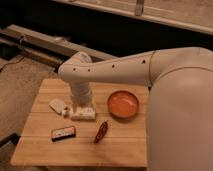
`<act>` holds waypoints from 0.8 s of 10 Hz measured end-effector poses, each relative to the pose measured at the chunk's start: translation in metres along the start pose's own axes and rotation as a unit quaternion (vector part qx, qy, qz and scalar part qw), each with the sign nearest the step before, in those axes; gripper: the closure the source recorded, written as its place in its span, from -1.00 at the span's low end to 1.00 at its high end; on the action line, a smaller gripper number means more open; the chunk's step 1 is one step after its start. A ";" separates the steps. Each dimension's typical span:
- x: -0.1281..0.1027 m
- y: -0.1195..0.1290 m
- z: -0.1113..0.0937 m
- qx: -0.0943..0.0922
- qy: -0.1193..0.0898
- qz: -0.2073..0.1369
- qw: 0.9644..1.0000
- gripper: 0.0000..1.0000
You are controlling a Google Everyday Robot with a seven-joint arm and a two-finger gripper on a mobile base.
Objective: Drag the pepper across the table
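Arm casing (180, 110), broad and white, fills the right foreground and bottom corner, hiding the right end of the table (75, 152), a light wooden top of parallel planks whose near edge runs along the bottom left. Closest to that edge, a black rectangular block (63, 133) with white marks lies flat on the planks towards the left. Just to its right, but apart from it, lies the pepper (101, 131), small, slender and dark red. It is angled with one end towards the near edge and the other towards the bowl, and it sits roughly mid-table, touching nothing but the wood. Behind the gap between block and pepper, the gripper (82, 113) is well above the tabletop, a pale squarish object below it near the pepper yet not on it. Whether it is open or closed cannot be told. A small white object (57, 105) lies just beside the squarish one on its left. Behind the pepper and to the right, a round orange bowl (123, 104) stands on the planks close to the arm casing. The forearm (115, 70), dotted with small dark holes, reaches leftwards over the table's far half and turns down to the gripper. Past the far edge come pale floor (20, 82), a long grey rail (45, 44) running diagonally, and a dark band under a lighter ledge.
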 end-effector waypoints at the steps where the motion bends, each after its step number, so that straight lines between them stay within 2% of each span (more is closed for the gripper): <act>1: 0.000 0.001 -0.001 0.000 0.000 0.000 1.000 -0.30; 2: -0.001 0.000 -0.001 0.002 0.003 0.002 1.000 -0.30; 4: 0.004 -0.009 0.014 0.012 0.022 0.025 0.999 -0.30; 6: 0.018 -0.022 0.045 0.022 0.039 0.048 0.998 -0.30; 8: 0.040 -0.043 0.079 0.016 0.057 0.090 0.994 -0.30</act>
